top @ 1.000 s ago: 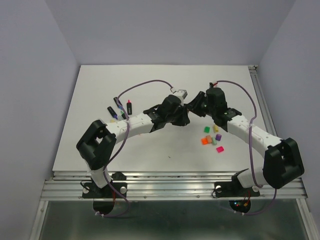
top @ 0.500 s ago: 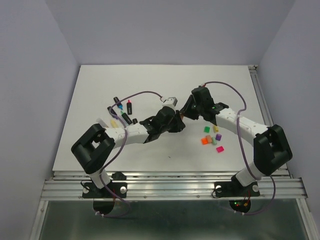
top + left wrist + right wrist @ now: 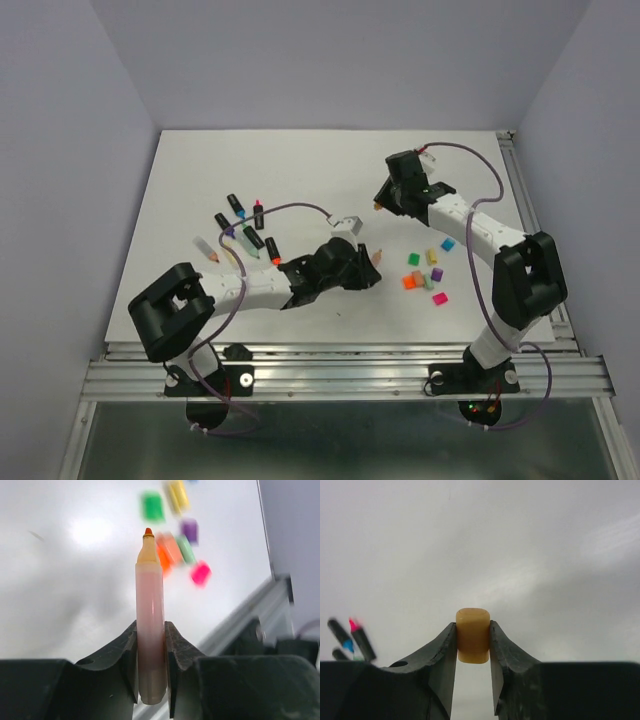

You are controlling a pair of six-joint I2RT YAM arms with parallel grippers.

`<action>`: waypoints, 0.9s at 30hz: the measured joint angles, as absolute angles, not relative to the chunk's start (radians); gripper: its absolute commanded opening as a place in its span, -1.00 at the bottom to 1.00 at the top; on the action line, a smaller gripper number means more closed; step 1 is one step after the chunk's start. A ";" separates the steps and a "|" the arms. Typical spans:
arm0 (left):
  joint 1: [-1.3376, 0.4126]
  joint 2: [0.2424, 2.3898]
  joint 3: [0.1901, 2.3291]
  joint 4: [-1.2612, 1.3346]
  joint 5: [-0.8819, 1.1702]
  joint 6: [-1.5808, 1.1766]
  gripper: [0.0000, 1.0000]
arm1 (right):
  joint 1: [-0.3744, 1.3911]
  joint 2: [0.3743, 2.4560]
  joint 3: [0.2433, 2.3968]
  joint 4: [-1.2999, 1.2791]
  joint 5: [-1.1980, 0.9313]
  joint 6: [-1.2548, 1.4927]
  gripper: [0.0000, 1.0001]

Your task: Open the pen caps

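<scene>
2 loads: left gripper (image 3: 151,630) pinches uncapped pen (image 3: 149,595), right gripper (image 3: 472,630) pinches peach cap (image 3: 472,642).

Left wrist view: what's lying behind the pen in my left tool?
Blurred loose caps on the table: green, yellow, purple, peach, pink, and an orange one partly hidden by the pen. Whatever sits directly behind its barrel is covered.

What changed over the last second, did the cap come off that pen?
Yes. The grippers, close together mid-table a second ago, have pulled apart. The left gripper drew back toward the near edge holding the uncapped pen. The right gripper moved toward the far side holding the peach cap. The loose caps on the right and the pens on the left stayed put.
</scene>
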State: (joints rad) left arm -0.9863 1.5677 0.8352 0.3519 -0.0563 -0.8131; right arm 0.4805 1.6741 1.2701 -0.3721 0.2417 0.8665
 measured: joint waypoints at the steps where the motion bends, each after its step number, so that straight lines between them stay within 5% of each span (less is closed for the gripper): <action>1: -1.025 1.552 0.825 0.338 -0.022 -0.814 -1.00 | 0.448 1.692 1.286 -0.332 0.299 0.860 -0.99; 6: -1.163 1.507 0.809 0.330 0.089 -0.828 -1.00 | 0.321 1.725 1.333 -0.260 0.453 0.835 -0.99; 16: -1.148 1.480 0.812 0.226 0.007 -0.821 -1.00 | 0.340 1.678 1.290 -0.229 0.451 0.743 -0.99; 27: -0.905 1.348 0.800 0.096 -0.053 -0.777 -1.00 | 0.340 1.568 1.076 -0.393 0.376 0.638 -0.97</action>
